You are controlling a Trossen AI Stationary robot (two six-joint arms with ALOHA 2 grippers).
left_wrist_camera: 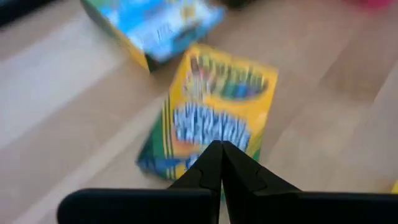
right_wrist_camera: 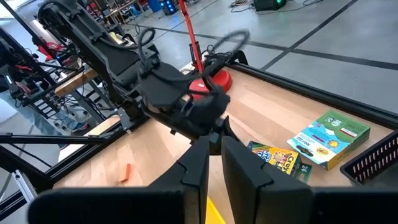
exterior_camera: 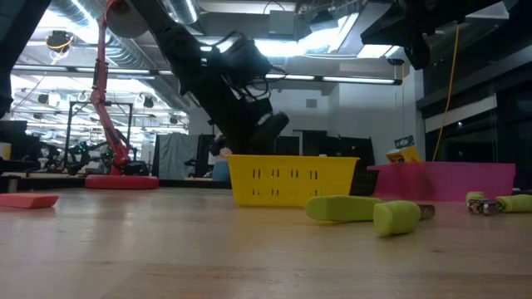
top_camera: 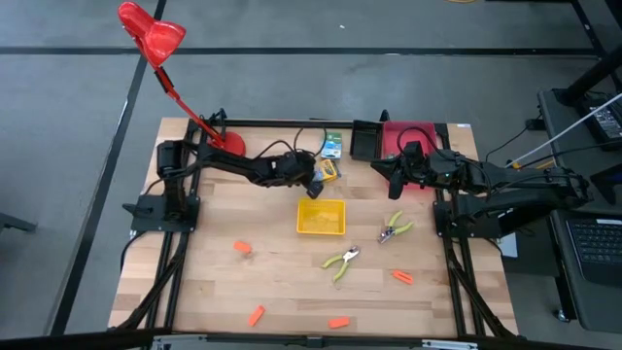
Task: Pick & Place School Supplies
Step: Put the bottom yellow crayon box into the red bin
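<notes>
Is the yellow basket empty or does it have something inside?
Empty: from above, the yellow basket shows only its bare yellow floor, with no supplies inside.

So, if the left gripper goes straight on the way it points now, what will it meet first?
Most likely the yellow crayon box, lying directly past the shut left gripper; how far apart they are is unclear.

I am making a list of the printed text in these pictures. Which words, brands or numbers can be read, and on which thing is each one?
"CRAY", the visible part of a brand name: on the yellow-green crayon box.
Green and blue box: print too small to read.
Same crayon box in the left wrist view: lettering too blurred to read.
Yellow sign behind the pink tray: not readable.
</notes>
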